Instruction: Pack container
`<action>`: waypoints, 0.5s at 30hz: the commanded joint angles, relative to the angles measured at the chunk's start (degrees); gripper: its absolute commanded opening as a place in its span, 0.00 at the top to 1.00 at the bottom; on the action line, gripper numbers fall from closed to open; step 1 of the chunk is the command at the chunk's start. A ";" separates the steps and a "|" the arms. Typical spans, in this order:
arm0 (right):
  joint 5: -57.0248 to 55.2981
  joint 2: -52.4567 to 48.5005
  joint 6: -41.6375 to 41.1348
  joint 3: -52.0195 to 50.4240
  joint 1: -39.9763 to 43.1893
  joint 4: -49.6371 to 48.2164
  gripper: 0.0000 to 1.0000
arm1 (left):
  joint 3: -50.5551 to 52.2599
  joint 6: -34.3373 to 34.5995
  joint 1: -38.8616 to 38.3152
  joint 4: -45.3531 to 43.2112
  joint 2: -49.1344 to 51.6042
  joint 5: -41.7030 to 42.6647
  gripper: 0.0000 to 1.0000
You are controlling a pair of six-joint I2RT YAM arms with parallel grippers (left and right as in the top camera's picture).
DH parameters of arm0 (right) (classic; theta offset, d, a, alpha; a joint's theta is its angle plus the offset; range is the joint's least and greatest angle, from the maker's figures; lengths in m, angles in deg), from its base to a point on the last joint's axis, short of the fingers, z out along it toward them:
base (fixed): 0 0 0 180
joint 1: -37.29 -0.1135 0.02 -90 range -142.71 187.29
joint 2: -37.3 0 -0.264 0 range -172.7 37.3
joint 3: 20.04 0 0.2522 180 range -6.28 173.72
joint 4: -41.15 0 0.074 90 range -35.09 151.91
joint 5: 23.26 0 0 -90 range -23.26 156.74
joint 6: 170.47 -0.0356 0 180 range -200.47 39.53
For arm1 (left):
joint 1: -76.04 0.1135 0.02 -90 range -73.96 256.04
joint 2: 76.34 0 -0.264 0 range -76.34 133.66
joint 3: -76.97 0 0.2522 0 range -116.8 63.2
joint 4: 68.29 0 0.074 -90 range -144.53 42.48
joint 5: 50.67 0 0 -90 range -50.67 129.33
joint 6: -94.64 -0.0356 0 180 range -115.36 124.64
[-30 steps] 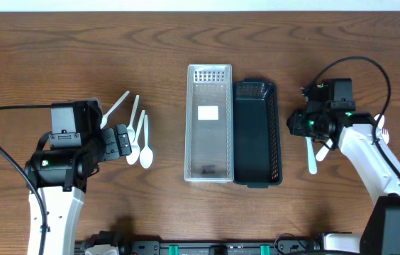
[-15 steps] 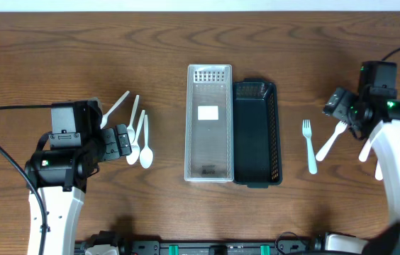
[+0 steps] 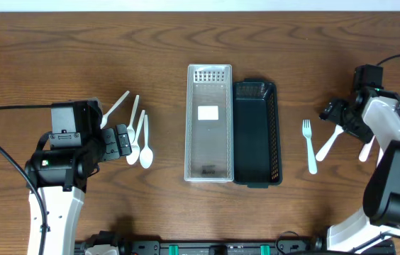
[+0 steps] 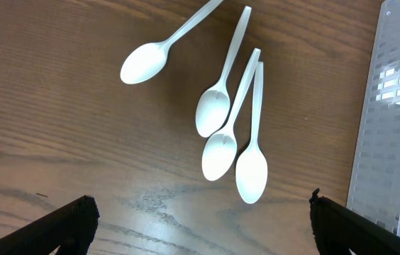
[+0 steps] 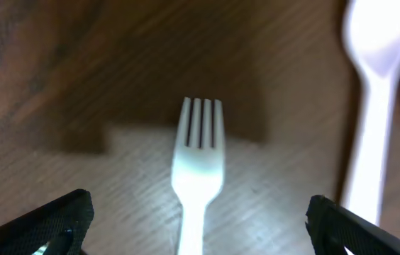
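Observation:
A clear container (image 3: 209,132) and a black basket (image 3: 257,132) stand side by side mid-table, both long and narrow. Several white spoons (image 3: 137,132) lie to their left, and my left gripper (image 3: 124,139) hangs open just beside them. In the left wrist view the spoons (image 4: 221,152) lie ahead of that gripper (image 4: 200,230), with nothing between its fingers. White forks (image 3: 308,145) lie right of the basket. My right gripper (image 3: 330,113) is open over one fork (image 3: 331,140). That fork (image 5: 200,170) lies between the spread fingers (image 5: 58,219) in the right wrist view.
A third white utensil (image 3: 365,149) lies further right, under the right arm; it shows blurred in the right wrist view (image 5: 374,106). The clear container's wall (image 4: 395,120) fills the right edge of the left wrist view. Brown wood table all round.
The right arm swung from beside the black basket out to the right, and its gripper opened. It now hangs over a fork. The left arm and the spoons have not moved.

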 commanded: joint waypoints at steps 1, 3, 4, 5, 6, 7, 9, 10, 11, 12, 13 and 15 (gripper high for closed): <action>2.99 -2.71 1.60 -0.02 0.22 -0.98 0.01 | -1.09 0.37 0.17 0.15 0.24 0.57 0.03; 4.70 -4.11 1.62 -0.02 0.22 -1.75 0.01 | -1.09 0.37 0.17 0.17 0.24 0.57 0.03; 5.51 -4.72 1.60 -0.02 0.22 -2.01 0.01 | -1.09 0.37 0.17 0.17 0.24 0.59 0.03; 5.84 -5.11 1.57 -0.02 0.24 -2.12 0.01 | -1.09 0.35 0.17 0.17 0.24 0.57 0.03; 6.10 -5.42 1.57 -0.02 0.26 -2.16 0.01 | -1.09 0.37 0.17 0.17 0.24 0.57 0.02; 6.10 -5.68 1.57 -0.02 0.26 -2.23 0.01 | -1.09 0.37 0.17 0.17 0.24 0.57 0.02; 6.10 -5.84 1.57 -0.02 0.26 -2.27 0.01 | -1.07 0.37 0.17 0.17 0.24 0.57 0.03; 6.08 -5.88 1.57 -0.02 0.26 -2.29 0.02 | -1.05 0.37 0.17 0.15 0.22 0.57 0.03; 6.08 -5.88 1.57 -0.02 0.26 -2.29 0.04 | -1.05 0.37 0.17 0.15 0.24 0.57 0.03; 6.08 -5.88 1.57 -0.02 0.31 -2.29 0.07 | -1.05 0.35 0.17 0.15 0.24 0.57 0.03; 6.08 -5.88 1.57 -0.02 0.31 -2.29 0.10 | -1.05 0.37 0.17 0.15 0.24 0.57 0.03; 6.05 -5.88 1.55 -0.02 0.31 -2.29 0.14 | -1.05 0.35 0.17 0.17 0.24 0.57 0.03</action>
